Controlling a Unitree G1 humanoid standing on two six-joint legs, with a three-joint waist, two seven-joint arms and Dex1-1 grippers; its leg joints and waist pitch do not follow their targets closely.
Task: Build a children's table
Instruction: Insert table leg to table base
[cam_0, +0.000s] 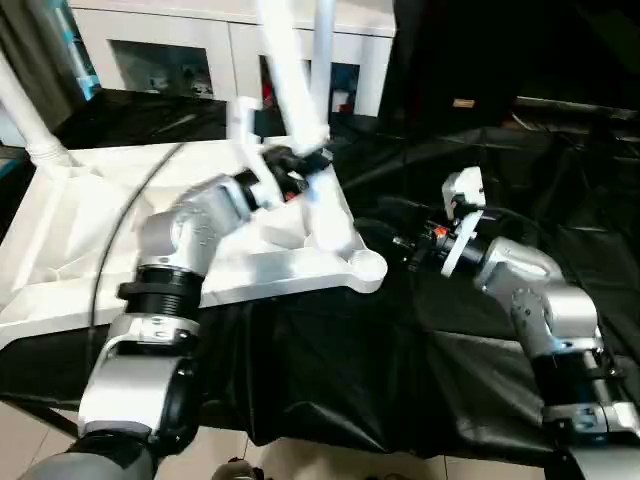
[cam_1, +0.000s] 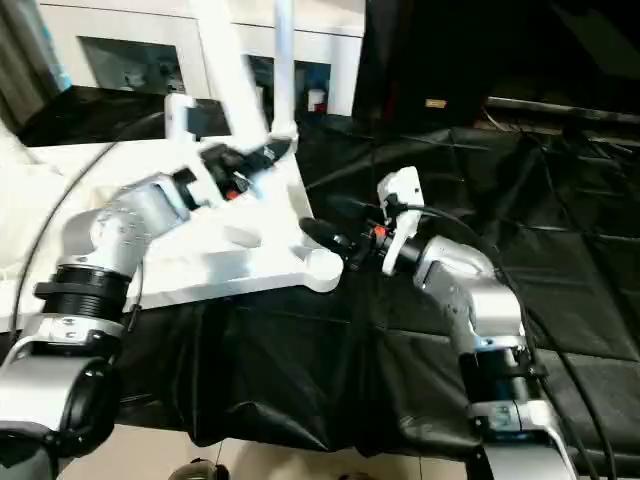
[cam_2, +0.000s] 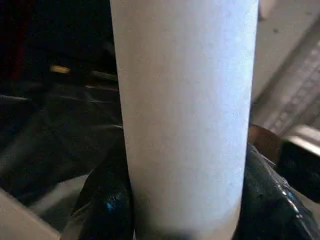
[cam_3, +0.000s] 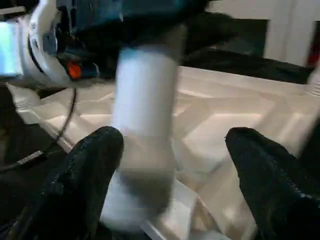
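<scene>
**Left clamps leg at corner socket, right stands off open**

My right gripper (cam_1: 322, 236) is nearest me, fingers (cam_3: 90, 170) spread wide, nothing between them, tips just beside the empty near corner socket (cam_0: 366, 266) of the children's table (cam_0: 90, 230). The tabletop lies upside down, ribbed underside up, on the black-draped work table (cam_0: 330, 370), to the left of my right gripper.

Beyond that socket, my left gripper (cam_0: 300, 165) is clamped on a white leg (cam_0: 290, 80), black fingers (cam_2: 107, 205) on both sides of the tube, low near its foot. The leg rises from beside the near corner, tilted. I can't tell whether it's fully seated.

Further off, a second leg (cam_0: 322, 50) rises behind it, and another (cam_0: 25, 115) stands at the far left corner.

Risks, my judgement: the tilted leg may jam or pop out if I push off-axis; letting go early could drop it; my right gripper, so close, may nudge the tabletop and shift the socket.
</scene>
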